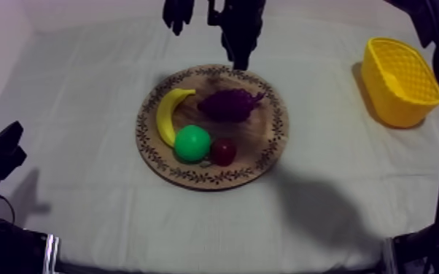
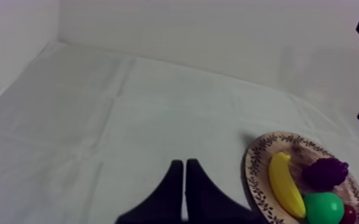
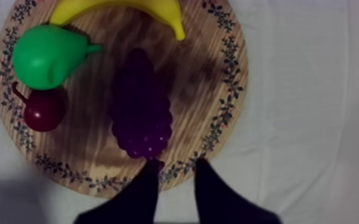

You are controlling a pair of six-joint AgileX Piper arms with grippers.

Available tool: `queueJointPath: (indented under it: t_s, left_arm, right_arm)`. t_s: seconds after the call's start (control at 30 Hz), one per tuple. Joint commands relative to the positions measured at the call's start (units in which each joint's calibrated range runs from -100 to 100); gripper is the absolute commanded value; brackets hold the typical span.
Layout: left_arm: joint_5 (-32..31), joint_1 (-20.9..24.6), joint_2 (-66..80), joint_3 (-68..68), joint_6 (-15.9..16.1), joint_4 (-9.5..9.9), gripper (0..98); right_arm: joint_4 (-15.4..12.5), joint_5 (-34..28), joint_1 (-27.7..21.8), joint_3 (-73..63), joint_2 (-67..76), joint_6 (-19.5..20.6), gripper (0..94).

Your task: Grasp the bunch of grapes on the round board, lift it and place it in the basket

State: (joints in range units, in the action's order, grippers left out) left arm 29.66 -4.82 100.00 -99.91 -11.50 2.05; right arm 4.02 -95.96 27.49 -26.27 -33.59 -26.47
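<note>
The purple bunch of grapes (image 1: pixel 230 104) lies on the far half of the round wooden board (image 1: pixel 266 157), with its narrow end toward the board's middle. My right gripper (image 1: pixel 238 55) hangs over the board's far rim. In the right wrist view its fingers stand apart, open (image 3: pixel 177 165), with nothing between them, and the grapes (image 3: pixel 141 113) lie just ahead of the tips. The yellow basket (image 1: pixel 401 81) stands at the far right and holds nothing I can see. My left gripper (image 2: pixel 183 164) is shut, low at the left (image 1: pixel 0 157).
Also on the board are a banana (image 1: pixel 170 113), a green pear (image 1: pixel 192 143) and a small red fruit (image 1: pixel 223 151), all left of or in front of the grapes. Bare cloth lies between board and basket.
</note>
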Motion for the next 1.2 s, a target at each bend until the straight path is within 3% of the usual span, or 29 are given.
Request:
queueJointPath:
  t_s: [0.0, 0.17, 0.37, 1.17]
  left_arm:
    - [0.01, 0.0, 0.0, 0.02, 0.0, 0.02, 0.1]
    - [0.01, 0.0, 0.0, 0.02, 0.0, 0.02, 0.1]
    - [0.01, 0.0, 0.0, 0.02, 0.0, 0.02, 0.1]
    - [0.01, 0.0, 0.0, 0.02, 0.0, 0.02, 0.1]
  right_arm:
    - [-0.27, -0.18, -0.1, -0.09, 0.02, -0.27, 39.2]
    - [-0.65, 0.29, -0.32, -0.13, 0.1, -0.69, 57.6]
    - [-1.16, 0.91, -0.38, 0.58, 0.11, -1.59, 65.9]
    - [-2.33, 7.57, -0.92, 5.0, -9.97, -3.43, 67.6]
